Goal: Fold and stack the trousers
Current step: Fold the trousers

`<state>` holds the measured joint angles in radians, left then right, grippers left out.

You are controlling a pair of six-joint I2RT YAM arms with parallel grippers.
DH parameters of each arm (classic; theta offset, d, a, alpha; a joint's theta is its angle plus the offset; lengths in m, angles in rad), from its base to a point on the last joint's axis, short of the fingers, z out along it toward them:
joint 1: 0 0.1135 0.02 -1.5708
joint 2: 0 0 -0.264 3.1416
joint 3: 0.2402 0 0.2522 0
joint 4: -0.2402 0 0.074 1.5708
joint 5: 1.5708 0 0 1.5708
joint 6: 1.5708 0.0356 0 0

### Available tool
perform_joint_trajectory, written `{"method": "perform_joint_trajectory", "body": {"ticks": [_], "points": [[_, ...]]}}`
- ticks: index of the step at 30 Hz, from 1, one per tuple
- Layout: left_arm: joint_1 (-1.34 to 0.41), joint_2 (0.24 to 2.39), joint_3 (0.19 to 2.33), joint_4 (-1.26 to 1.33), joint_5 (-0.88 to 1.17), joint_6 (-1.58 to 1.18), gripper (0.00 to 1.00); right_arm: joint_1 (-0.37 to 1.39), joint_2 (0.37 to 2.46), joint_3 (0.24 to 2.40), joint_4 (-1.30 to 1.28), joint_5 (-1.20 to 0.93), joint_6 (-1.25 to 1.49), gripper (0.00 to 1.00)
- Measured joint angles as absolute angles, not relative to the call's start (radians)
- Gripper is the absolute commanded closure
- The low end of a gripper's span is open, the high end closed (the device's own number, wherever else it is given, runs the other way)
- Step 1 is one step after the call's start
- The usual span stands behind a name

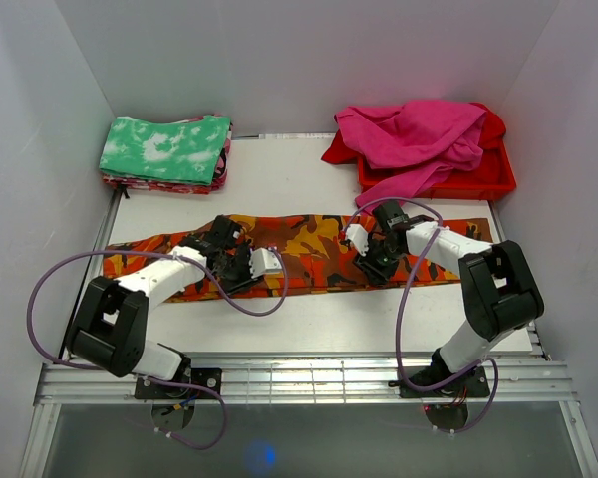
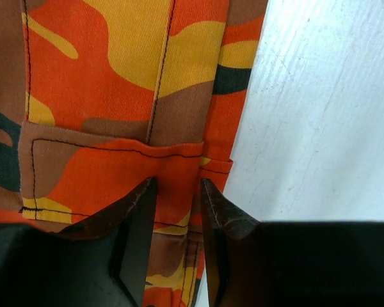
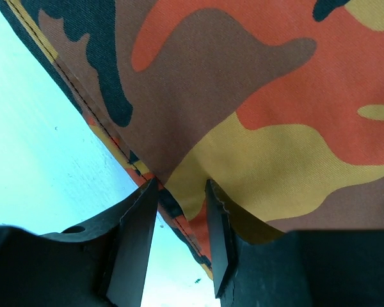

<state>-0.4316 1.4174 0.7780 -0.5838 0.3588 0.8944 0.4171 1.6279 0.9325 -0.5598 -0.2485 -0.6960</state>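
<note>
The trousers, in orange, yellow and brown camouflage, lie as a long flat strip across the white table. My left gripper is down on their left part, near the near edge. In the left wrist view its jaws stand a narrow gap apart with the pocket-seam cloth between them. My right gripper is down on the right part. In the right wrist view it straddles the trousers' hem edge, with cloth in the narrow gap.
A folded green-and-white cloth lies on a stack at the back left. A red tray at the back right holds a magenta garment. White walls enclose three sides. Bare table shows beside the trousers.
</note>
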Motion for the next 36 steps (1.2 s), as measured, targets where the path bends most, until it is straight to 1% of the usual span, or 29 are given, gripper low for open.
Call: {"method": "perform_joint_trajectory", "body": {"ticks": [3,5,6,7,10,11,12,16,26,30,34,35,36], "points": [[-0.437,1.430,0.774,-0.561,0.342,0.901,0.58,0.417,1.630,0.934,-0.560,-0.249,-0.690,0.59],[-0.439,1.436,0.774,-0.550,0.336,0.901,0.63,0.417,1.631,0.934,-0.559,-0.248,-0.688,0.59],[-0.439,1.438,0.774,-0.545,0.332,0.902,0.67,0.417,1.632,0.935,-0.559,-0.247,-0.688,0.59],[-0.439,1.439,0.774,-0.541,0.331,0.902,0.75,0.417,1.634,0.936,-0.559,-0.245,-0.687,0.59],[-0.441,1.443,0.774,-0.540,0.332,0.908,0.87,0.414,1.644,0.947,-0.570,-0.239,-0.683,0.61],[-0.441,1.443,0.775,-0.543,0.333,0.910,0.95,0.414,1.650,0.952,-0.574,-0.237,-0.681,0.61],[-0.441,1.440,0.776,-0.549,0.335,0.912,0.99,0.413,1.655,0.956,-0.577,-0.237,-0.679,0.61],[-0.441,1.414,0.783,-0.592,0.341,0.916,1.00,0.413,1.662,0.961,-0.582,-0.237,-0.669,0.61],[-0.442,1.300,0.855,-0.798,0.408,0.969,1.00,0.413,1.674,0.974,-0.593,-0.231,-0.655,0.62],[-0.443,1.360,0.835,-0.802,0.416,0.976,1.00,0.413,1.676,0.979,-0.598,-0.230,-0.653,0.62],[-0.445,1.465,0.793,-0.719,0.412,0.944,1.00,0.410,1.673,0.979,-0.599,-0.230,-0.653,0.62],[-0.444,1.463,0.789,-0.706,0.407,0.934,0.99,0.408,1.670,0.977,-0.598,-0.231,-0.654,0.62],[-0.443,1.463,0.786,-0.698,0.406,0.924,0.96,0.405,1.668,0.972,-0.595,-0.232,-0.656,0.62]]}}
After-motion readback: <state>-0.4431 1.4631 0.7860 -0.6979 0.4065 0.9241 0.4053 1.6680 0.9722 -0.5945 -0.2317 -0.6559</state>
